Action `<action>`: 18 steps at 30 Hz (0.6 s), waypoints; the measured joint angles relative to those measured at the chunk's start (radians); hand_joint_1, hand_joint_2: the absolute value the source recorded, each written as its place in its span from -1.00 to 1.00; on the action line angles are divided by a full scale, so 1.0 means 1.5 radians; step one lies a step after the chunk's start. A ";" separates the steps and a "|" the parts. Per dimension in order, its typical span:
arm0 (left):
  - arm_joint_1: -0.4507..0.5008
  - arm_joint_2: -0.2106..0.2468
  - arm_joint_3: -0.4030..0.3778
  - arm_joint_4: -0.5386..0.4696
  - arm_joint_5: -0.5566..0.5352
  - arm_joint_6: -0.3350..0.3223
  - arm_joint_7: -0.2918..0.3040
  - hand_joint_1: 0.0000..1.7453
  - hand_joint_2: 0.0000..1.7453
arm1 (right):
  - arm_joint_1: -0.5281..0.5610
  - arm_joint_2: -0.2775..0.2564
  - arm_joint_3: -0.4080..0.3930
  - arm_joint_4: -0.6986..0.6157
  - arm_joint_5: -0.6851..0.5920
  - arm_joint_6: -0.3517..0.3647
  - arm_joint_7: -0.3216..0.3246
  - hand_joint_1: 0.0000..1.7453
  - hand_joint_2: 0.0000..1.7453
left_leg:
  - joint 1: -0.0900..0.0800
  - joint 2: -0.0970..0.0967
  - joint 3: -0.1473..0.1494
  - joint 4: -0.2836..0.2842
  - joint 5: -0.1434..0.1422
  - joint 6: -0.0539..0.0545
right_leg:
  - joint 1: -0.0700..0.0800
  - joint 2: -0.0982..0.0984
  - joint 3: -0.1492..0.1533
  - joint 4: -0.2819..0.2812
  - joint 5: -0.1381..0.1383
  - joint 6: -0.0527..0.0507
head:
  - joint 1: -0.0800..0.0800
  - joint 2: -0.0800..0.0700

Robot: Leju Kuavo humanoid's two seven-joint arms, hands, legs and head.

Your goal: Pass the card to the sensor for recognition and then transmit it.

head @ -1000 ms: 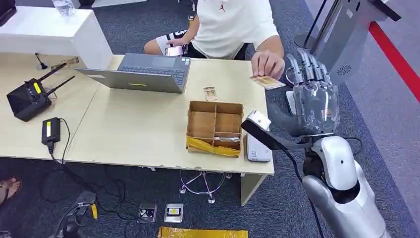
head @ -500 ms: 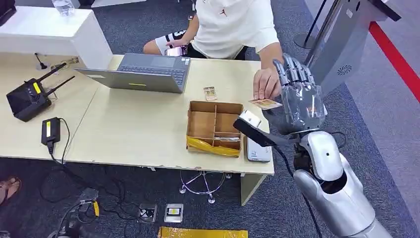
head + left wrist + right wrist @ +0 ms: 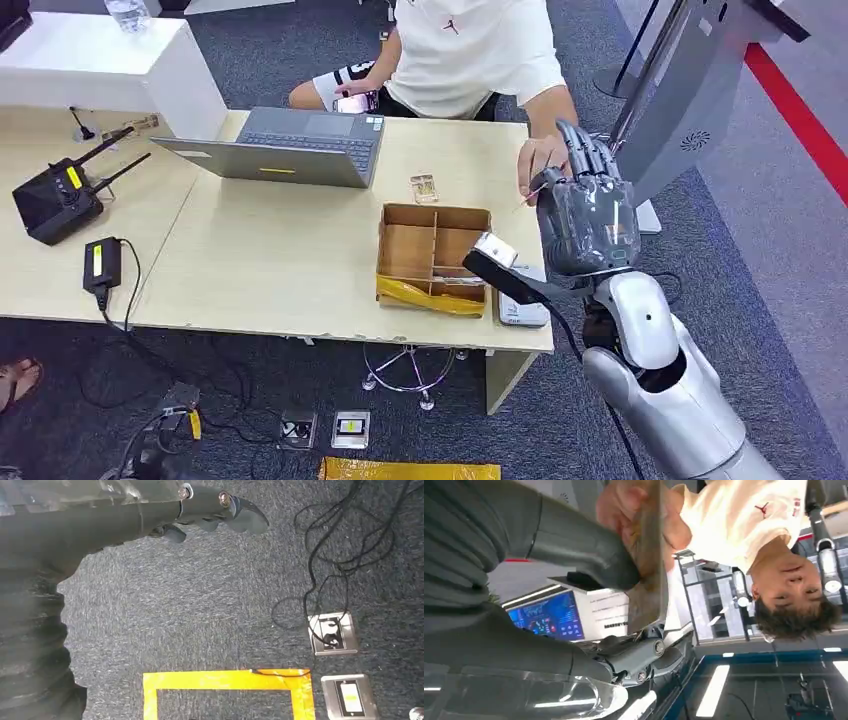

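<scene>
Glossy grey right hand (image 3: pixel 585 215) raised over the pale wooden desk (image 3: pixel 270 260) edge, thumb and fingers closing on a thin flat card (image 3: pixel 649 575), person's hand (image 3: pixel 540 165) holding its far end, left hand (image 3: pixel 210 510) hanging empty above speckled carpet (image 3: pixel 210 605), fingers loosely curled, partitioned cardboard box (image 3: pixel 435 255) nearby

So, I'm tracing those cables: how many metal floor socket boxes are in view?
2: the square metal floor socket boxes lie side by side on the grey carpet, just before the light wooden table. Others may hide underneath it.
</scene>
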 joint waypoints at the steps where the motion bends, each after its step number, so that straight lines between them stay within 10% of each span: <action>1: 0.001 0.000 0.001 0.003 0.001 0.000 -0.002 -1.00 1.00 | 0.004 0.000 0.000 0.001 -0.004 -0.004 -0.002 1.00 1.00 | 0.000 0.000 0.000 0.000 0.000 0.000 | 0.000 0.000 0.000 0.000 0.000 0.000 | 0.000 0.000; 18: 0.019 -0.002 0.010 0.030 0.013 0.011 -0.017 -1.00 1.00 | 0.057 0.001 -0.025 0.040 -0.148 -0.087 -0.041 1.00 1.00 | 0.000 0.000 0.000 0.000 0.000 0.000 | 0.000 0.000 0.000 0.000 0.000 0.000 | 0.000 0.000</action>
